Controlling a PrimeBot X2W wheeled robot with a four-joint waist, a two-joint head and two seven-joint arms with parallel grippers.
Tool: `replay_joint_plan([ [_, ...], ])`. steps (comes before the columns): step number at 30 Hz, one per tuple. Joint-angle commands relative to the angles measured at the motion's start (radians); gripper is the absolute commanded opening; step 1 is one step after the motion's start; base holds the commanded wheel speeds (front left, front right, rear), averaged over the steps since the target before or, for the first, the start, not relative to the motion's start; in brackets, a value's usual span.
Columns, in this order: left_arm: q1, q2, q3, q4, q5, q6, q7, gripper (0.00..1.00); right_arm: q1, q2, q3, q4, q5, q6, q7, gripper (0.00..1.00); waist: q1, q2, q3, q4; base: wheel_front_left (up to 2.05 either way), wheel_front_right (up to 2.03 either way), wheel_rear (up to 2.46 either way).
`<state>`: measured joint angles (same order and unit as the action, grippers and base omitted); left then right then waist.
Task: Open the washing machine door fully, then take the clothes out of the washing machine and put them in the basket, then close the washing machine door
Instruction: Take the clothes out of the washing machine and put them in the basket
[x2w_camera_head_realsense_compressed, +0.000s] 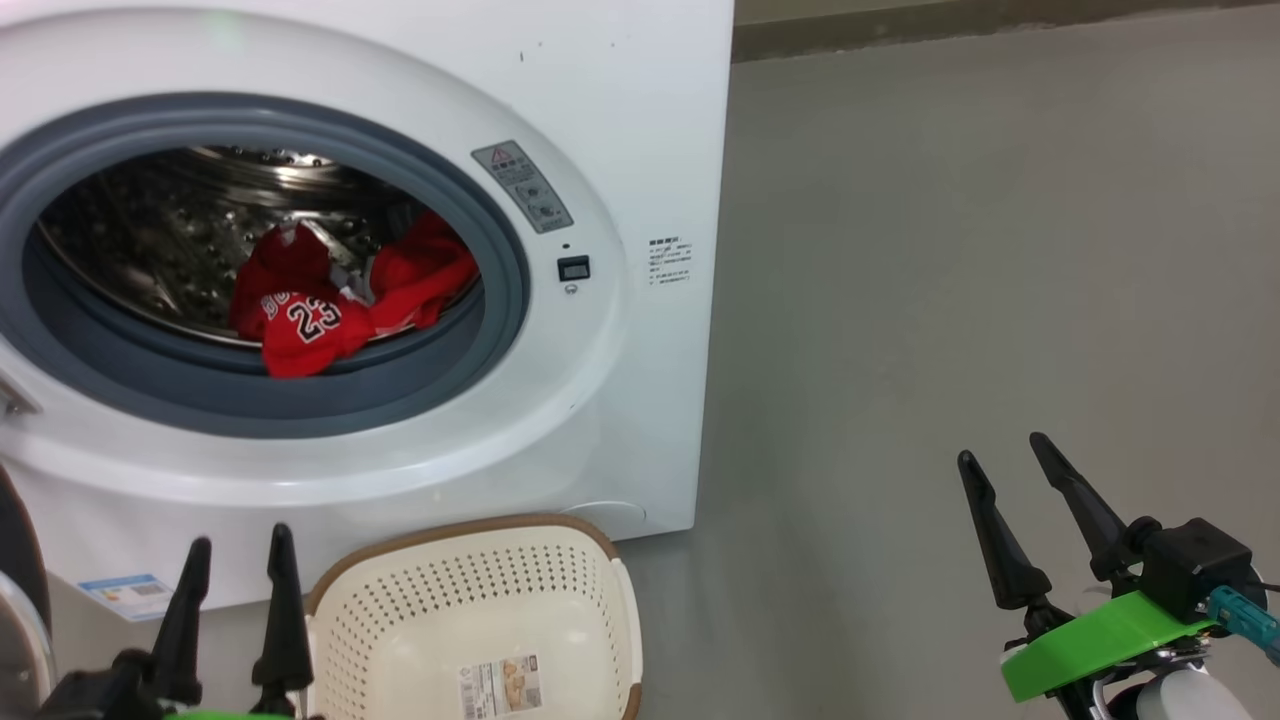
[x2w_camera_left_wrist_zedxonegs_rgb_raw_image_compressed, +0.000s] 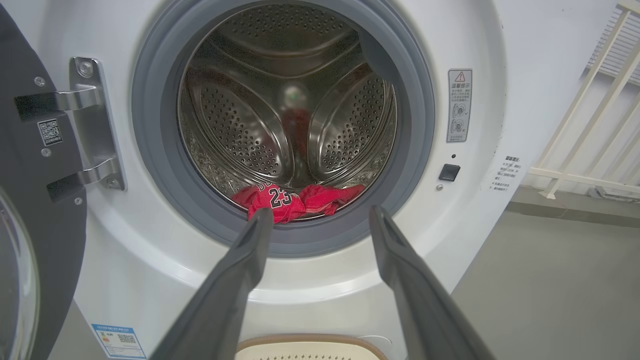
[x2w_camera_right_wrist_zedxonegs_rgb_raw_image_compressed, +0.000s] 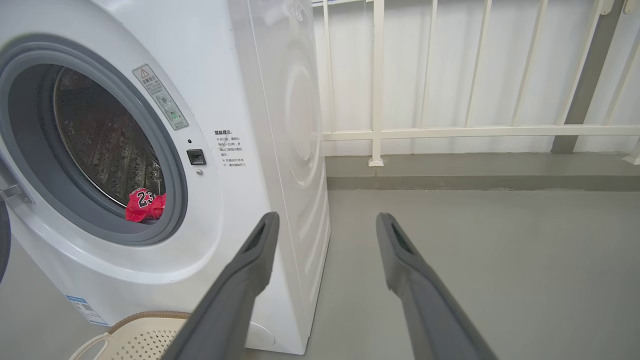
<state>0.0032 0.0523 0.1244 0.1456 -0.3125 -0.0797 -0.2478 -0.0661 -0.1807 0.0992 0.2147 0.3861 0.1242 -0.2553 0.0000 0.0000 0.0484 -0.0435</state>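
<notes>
Head view: clothes (x2w_camera_head_realsense_compressed: 340, 300) are seen inside the washing machine (x2w_camera_head_realsense_compressed: 640, 120), basket (x2w_camera_head_realsense_compressed: 480, 620) (empty) below it; left gripper (x2w_camera_head_realsense_compressed: 241, 538) and right gripper (x2w_camera_head_realsense_compressed: 1002, 449) are shown w/ jaws apart, nothing held. Left wrist: washing machine door (x2w_camera_left_wrist_zedxonegs_rgb_raw_image_compressed: 35, 210) is found open. Right wrist: unloading and closing are not yet done.

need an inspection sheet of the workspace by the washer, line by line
surface: smooth grey floor
job's things: washing machine with its door swung open on the left-side hinges; red clothes lying at the drum's front edge; basket on the floor in front of the machine, no clothes in it
clutter: nothing seen
pincers: left pincer open, beside the basket; right pincer open, over the floor; both hold nothing
cables: teal connector at the right wrist
surroundings: white railing beyond the machine
</notes>
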Motion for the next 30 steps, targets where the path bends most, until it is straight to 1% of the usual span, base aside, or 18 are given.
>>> replay_joint_plan([
  [1, -0.062, 0.009, 0.021, -0.013, -0.007, 0.012, -0.002, 1.00, -0.039, -0.022, 0.015, -0.032, 0.005, 0.007, -0.006, 1.00, 0.0000, 0.0000, 0.019, 0.014, 0.00, 0.00, 0.00],
  [7, -0.130, 0.008, 0.001, 0.013, -0.005, 0.032, 0.006, 1.00, -0.057, -0.031, 0.015, -0.044, 0.000, 0.007, -0.006, 1.00, 0.0000, 0.0000, 0.055, 0.031, 0.00, 0.00, 0.00],
  [14, -0.247, 0.017, -0.022, 0.061, 0.008, 0.043, 0.019, 1.00, -0.097, -0.041, 0.020, -0.060, 0.000, 0.007, -0.006, 1.00, 0.0000, 0.0000, 0.129, 0.044, 0.00, 0.00, 0.00],
  [23, -0.418, 0.024, -0.024, 0.151, 0.003, 0.062, 0.010, 1.00, -0.156, -0.044, 0.031, -0.076, -0.002, 0.007, -0.006, 1.00, 0.0000, 0.0000, 0.237, 0.028, 0.00, 0.00, 0.00],
  [26, -0.506, 0.032, -0.021, 0.194, -0.015, 0.046, 0.005, 1.00, -0.184, -0.045, 0.032, -0.083, -0.002, 0.007, -0.006, 1.00, 0.0000, 0.0000, 0.288, 0.014, 0.00, 0.00, 0.00],
  [30, -0.598, 0.051, -0.017, 0.240, -0.015, 0.045, 0.000, 1.00, -0.211, -0.046, 0.024, -0.095, -0.006, 0.007, -0.006, 1.00, 0.0000, 0.0000, 0.342, 0.001, 0.00, 0.00, 0.00],
])
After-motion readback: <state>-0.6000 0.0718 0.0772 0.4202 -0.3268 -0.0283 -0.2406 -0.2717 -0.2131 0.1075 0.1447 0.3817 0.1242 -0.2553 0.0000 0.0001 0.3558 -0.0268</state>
